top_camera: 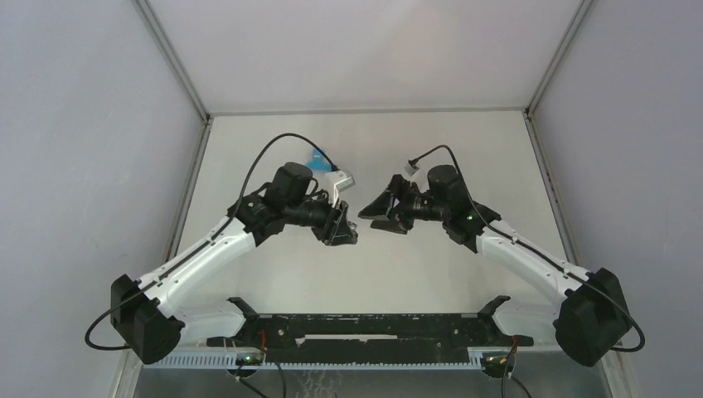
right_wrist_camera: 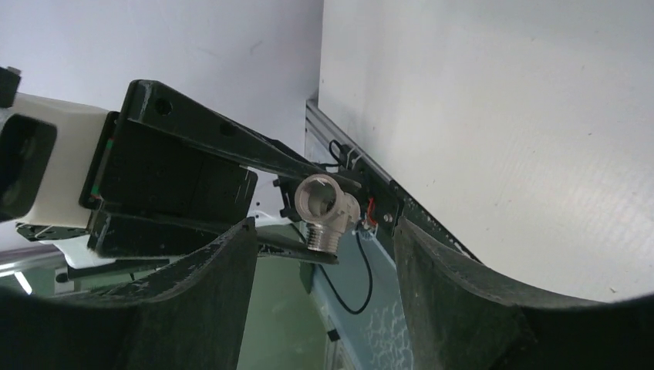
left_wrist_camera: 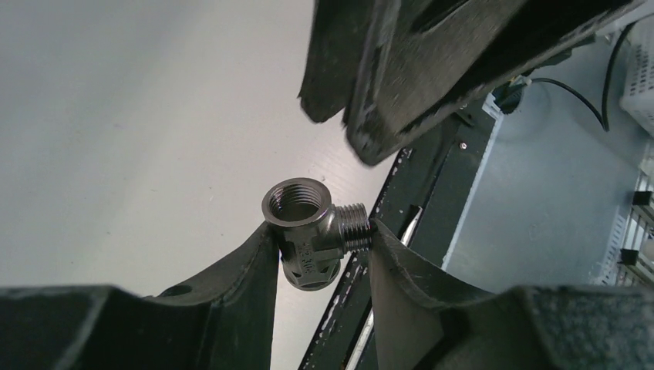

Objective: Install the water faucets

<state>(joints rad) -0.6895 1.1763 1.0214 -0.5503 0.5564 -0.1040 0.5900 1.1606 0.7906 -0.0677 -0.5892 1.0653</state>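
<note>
left tool (left_wrist_camera: 324, 230) clasping fitting (left_wrist_camera: 307, 225), right tool (top_camera: 371, 218) facing

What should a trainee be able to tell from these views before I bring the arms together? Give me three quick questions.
1. True or false: the right gripper is clamped on the grey fitting.
2. Which one holds the grey fitting? A) the left gripper B) the right gripper C) neither; it lies loose.
3. Fill in: in the top view, the blue tap lies on the ___.

Key: 1 false, as its jaws stand open with the fitting ahead of them, untouched. 2 A, with a finger pressed to each side of the fitting. 3 table.
</note>
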